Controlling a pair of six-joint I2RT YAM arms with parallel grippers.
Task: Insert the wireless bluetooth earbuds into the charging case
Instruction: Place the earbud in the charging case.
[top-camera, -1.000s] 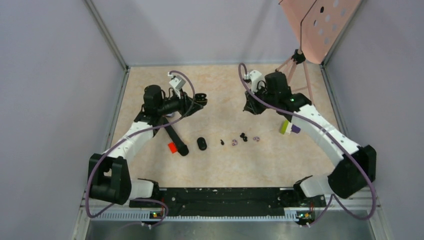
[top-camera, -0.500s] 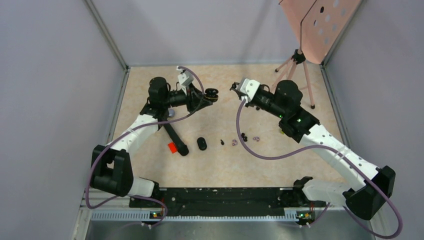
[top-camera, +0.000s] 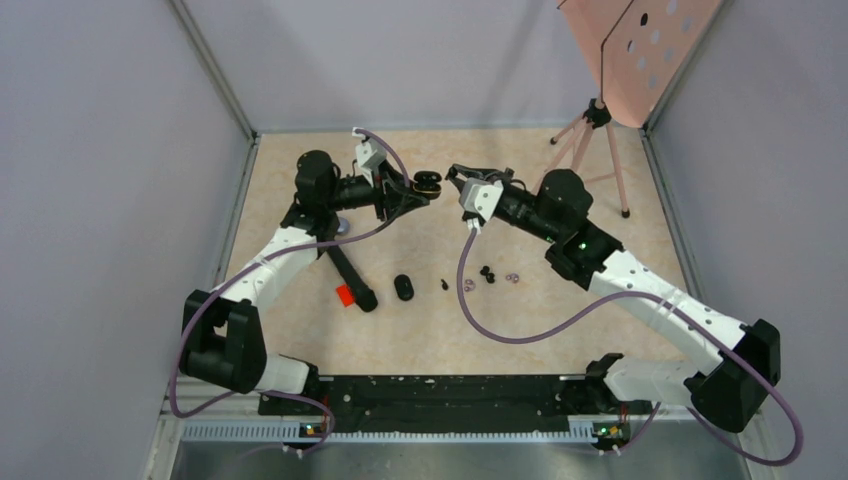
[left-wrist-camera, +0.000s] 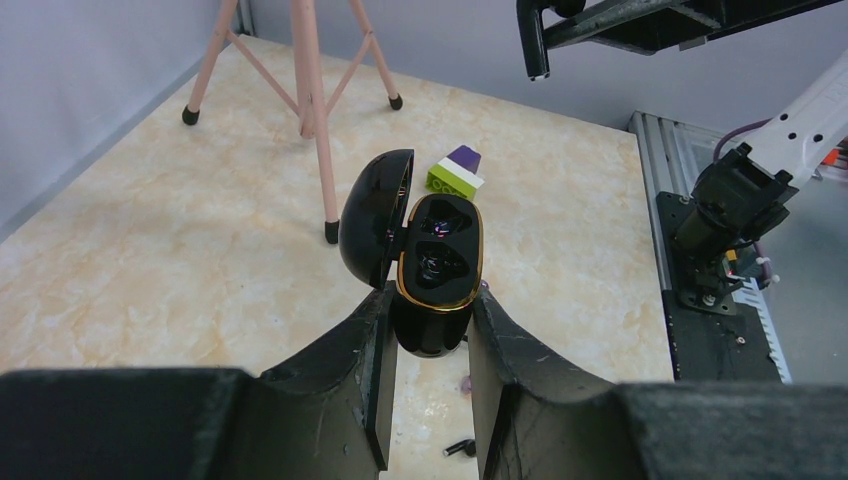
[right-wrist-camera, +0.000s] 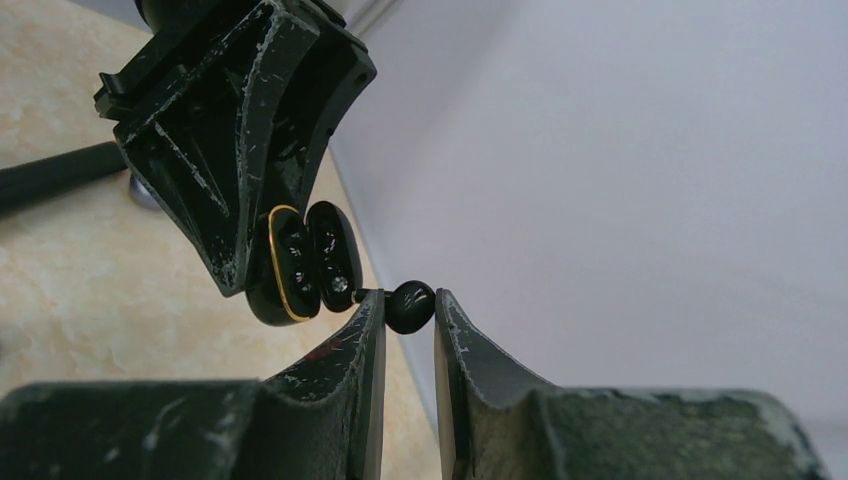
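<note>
My left gripper (left-wrist-camera: 428, 330) is shut on the base of a black charging case (left-wrist-camera: 437, 255) with a gold rim. The case is held above the table with its lid (left-wrist-camera: 375, 230) swung open. My right gripper (right-wrist-camera: 410, 310) is shut on one black earbud (right-wrist-camera: 410, 306), held just beside the open case (right-wrist-camera: 300, 262). From above, the two grippers meet over the far middle of the table, left gripper (top-camera: 415, 186) facing right gripper (top-camera: 455, 176). More earbuds lie on the table: a black one (top-camera: 444, 284), a purple one (top-camera: 468, 285), a black one (top-camera: 487, 272) and a purple one (top-camera: 512, 277).
A second black case (top-camera: 403, 287) lies shut on the table. A long black marker (top-camera: 350, 275) with a red piece (top-camera: 345, 295) lies left of it. A pink tripod (top-camera: 590, 140) stands at the back right under a pink board (top-camera: 640, 50). A green and purple block (left-wrist-camera: 455, 170) lies to the right of the case.
Both arms have closed in on each other. The right gripper swung left and up with its earbud to the case. The left gripper carried the case slightly right.
</note>
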